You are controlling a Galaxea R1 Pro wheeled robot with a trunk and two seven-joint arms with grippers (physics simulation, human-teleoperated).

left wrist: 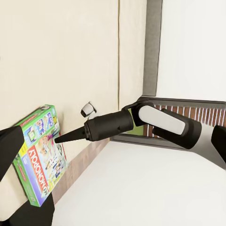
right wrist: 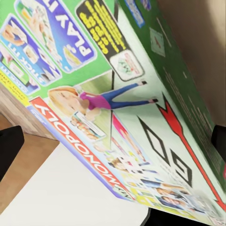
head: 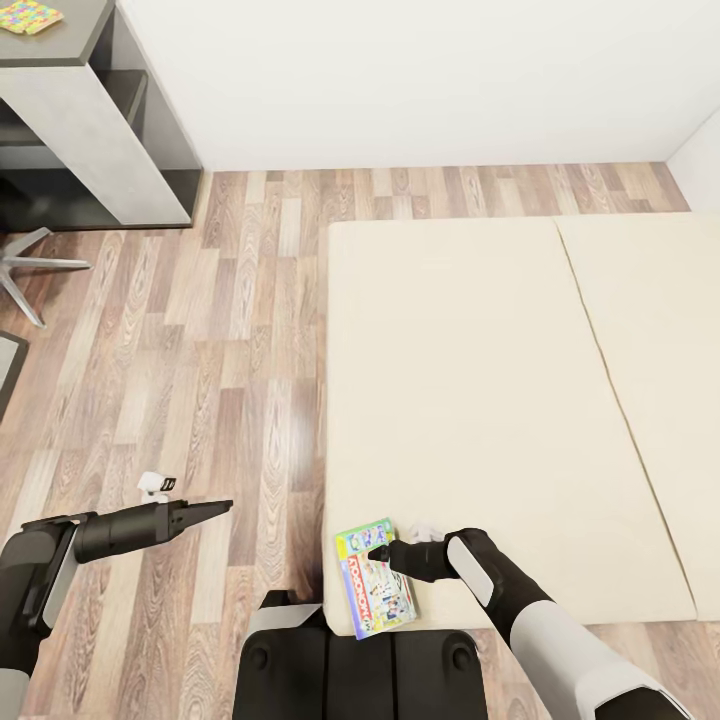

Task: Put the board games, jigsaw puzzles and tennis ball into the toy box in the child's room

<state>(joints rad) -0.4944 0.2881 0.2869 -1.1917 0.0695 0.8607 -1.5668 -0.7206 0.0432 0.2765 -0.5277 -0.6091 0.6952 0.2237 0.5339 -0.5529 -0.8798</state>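
Head view: one Monopoly box on the bed; right end effector above it, opening unclear.

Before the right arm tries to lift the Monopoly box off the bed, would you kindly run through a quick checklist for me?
1. Monopoly box within reach of the right gripper: ok, gripper sits right over it.
2. Box lying flat on the bed: ok, at the near corner by the edge.
3. Right fingers around the box: cannot tell; close-up shows only the lid.
4. Left gripper out of the way: ok, over the floor, apart from the box.
5. Nothing stacked on the box: ok.
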